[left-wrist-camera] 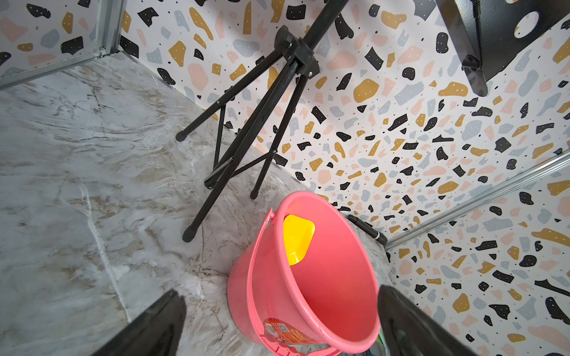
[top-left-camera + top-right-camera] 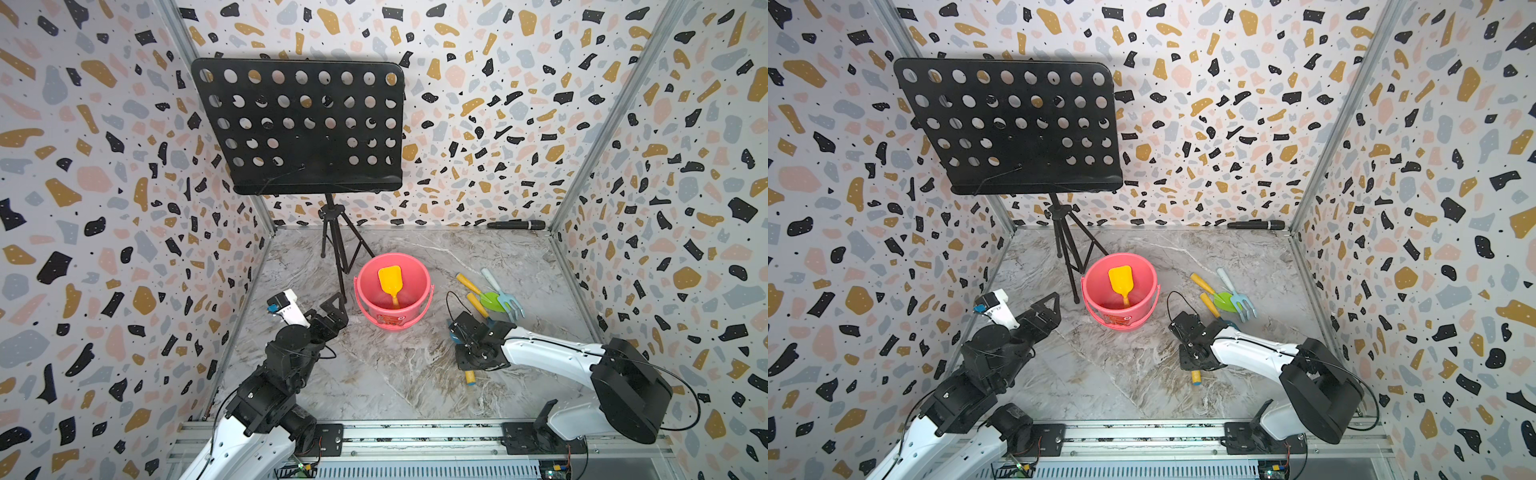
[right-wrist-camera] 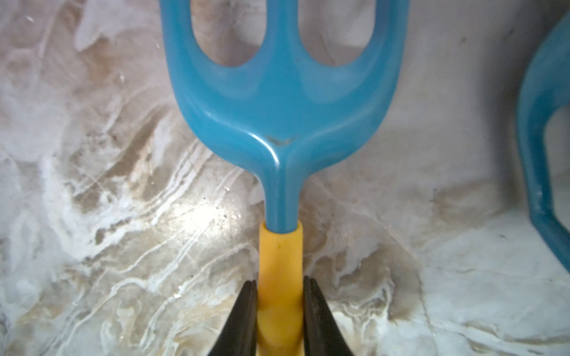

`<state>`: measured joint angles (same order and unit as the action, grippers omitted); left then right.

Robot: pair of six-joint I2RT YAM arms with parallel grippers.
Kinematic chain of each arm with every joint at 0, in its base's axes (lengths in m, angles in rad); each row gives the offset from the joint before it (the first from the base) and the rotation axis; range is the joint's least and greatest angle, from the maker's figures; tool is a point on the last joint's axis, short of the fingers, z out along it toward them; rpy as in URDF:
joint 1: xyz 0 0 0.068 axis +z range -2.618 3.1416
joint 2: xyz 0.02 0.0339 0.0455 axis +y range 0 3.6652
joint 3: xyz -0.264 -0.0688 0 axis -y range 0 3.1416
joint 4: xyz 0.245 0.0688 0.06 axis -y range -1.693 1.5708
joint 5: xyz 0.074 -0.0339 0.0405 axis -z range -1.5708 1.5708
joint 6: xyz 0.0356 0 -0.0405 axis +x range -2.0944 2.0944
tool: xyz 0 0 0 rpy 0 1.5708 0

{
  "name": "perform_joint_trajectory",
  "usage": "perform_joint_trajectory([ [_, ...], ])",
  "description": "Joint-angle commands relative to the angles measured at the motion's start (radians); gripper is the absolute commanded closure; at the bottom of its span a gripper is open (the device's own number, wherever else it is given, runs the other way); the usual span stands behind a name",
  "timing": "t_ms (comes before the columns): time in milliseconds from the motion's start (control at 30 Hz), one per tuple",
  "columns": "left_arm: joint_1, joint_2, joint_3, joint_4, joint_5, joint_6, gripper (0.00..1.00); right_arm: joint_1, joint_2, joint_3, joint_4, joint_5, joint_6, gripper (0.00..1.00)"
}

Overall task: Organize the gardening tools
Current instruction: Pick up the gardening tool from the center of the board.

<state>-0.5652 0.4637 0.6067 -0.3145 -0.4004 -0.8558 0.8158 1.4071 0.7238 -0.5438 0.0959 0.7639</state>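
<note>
Lying flat on the marble worktop (image 2: 395, 374), the blue forked rake (image 3: 283, 117) is the tool in hand. Its tines point away from the wrist, and its yellow handle (image 3: 279, 252) runs back between the fingers (image 3: 246, 311) of the right claw (image 3: 280, 283). Both fingers sit against the handle's sides, so the claw is narrow and pinched on it. The rake looks to be resting on the worktop, not lifted. The grip is on the handle just behind the neck. Judgement: the round bar pinches easier than the flat fork, and a hold near the head limits swing. In a top view the handle's butt end (image 2: 470, 376) sticks out from under the wrist.

Just beside the head is a second blue rake (image 3: 530, 129). The risk is snagging it on the way up, so a straight vertical lift is wanted.

Farther back, the green spade (image 2: 492, 300) and the pale-blue rake (image 2: 509, 303) are bunched together and touching.

The pink bucket (image 2: 390, 320) stands mid-worktop with the yellow shovel (image 2: 390, 277) in it, blade up. It reads as the collection point: one tool in, four to go.

The left claw (image 1: 280, 292) is wide and empty, aimed at the bucket from the opposite side. It is likely parked clear of the right arm's path, or ready to steady the bucket.

The music stand (image 2: 299, 124) and the microphone (image 2: 515, 225) at the back wall are not involved.
</note>
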Motion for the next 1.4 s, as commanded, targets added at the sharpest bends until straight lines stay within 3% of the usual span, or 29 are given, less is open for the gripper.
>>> perform_joint_trajectory([
  [0,-0.001,0.015,0.052,0.014,0.013,0.050,0.00,0.005,-0.068,-0.012,0.007,0.042,-0.022,1.00],
  [333,-0.001,0.121,0.133,-0.006,0.121,0.100,0.00,0.005,-0.284,-0.096,0.145,0.086,-0.092,1.00],
  [533,-0.001,0.198,0.189,0.019,0.250,0.135,0.01,0.005,-0.424,-0.129,0.182,0.182,-0.149,1.00],
  [733,-0.002,0.287,0.264,0.030,0.410,0.168,0.01,0.004,-0.530,-0.147,0.274,0.197,-0.261,1.00],
  [1067,-0.007,0.466,0.343,0.109,0.741,0.114,0.01,0.004,-0.547,-0.141,0.458,0.101,-0.414,1.00],
  [1367,-0.072,0.532,0.367,0.179,0.811,0.132,0.01,0.005,-0.477,-0.098,0.592,0.008,-0.471,1.00],
])
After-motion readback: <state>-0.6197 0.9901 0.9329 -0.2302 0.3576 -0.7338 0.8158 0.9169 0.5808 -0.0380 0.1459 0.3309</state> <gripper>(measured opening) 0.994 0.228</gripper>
